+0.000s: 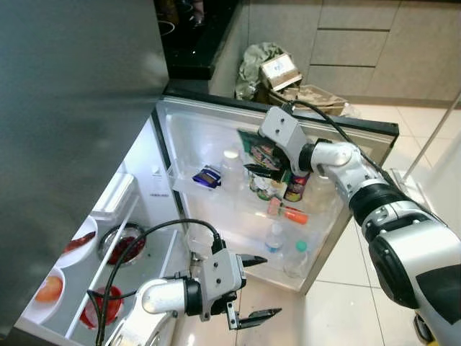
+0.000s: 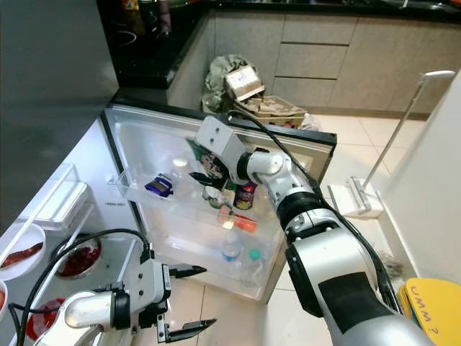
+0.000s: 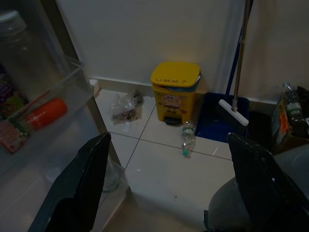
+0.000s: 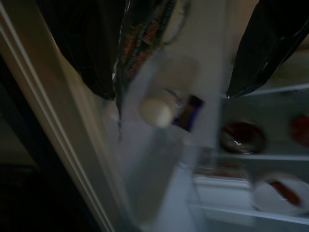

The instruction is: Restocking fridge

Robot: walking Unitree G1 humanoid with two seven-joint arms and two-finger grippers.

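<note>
Right gripper [image 1: 261, 160] at the open fridge door's [image 1: 216, 137] upper shelf, fingers spread, green snack packet [image 1: 261, 153] against one finger. Left gripper [image 1: 253, 287] spread wide, empty, low by the door. Yellow bin [image 3: 175, 92] reads "UMM?".

The open fridge door [image 1: 216, 122] leaves bare room at the near end of its upper shelf [image 1: 189, 189], between a blue packet [image 1: 207, 176] and the door's edge. Further along, the shelf is crowded: the right gripper [image 1: 263, 170], fingers spread, a green packet [image 1: 263, 153], a can [image 1: 296, 187] and jars stand close together. The lower shelf holds two bottles [image 1: 274, 238]. The left gripper [image 1: 251, 287], fingers apart, hangs over bare floor tiles [image 1: 346, 303]. In the blurred right wrist view, a white-capped bottle [image 4: 157, 111] seems to block the way.
</note>
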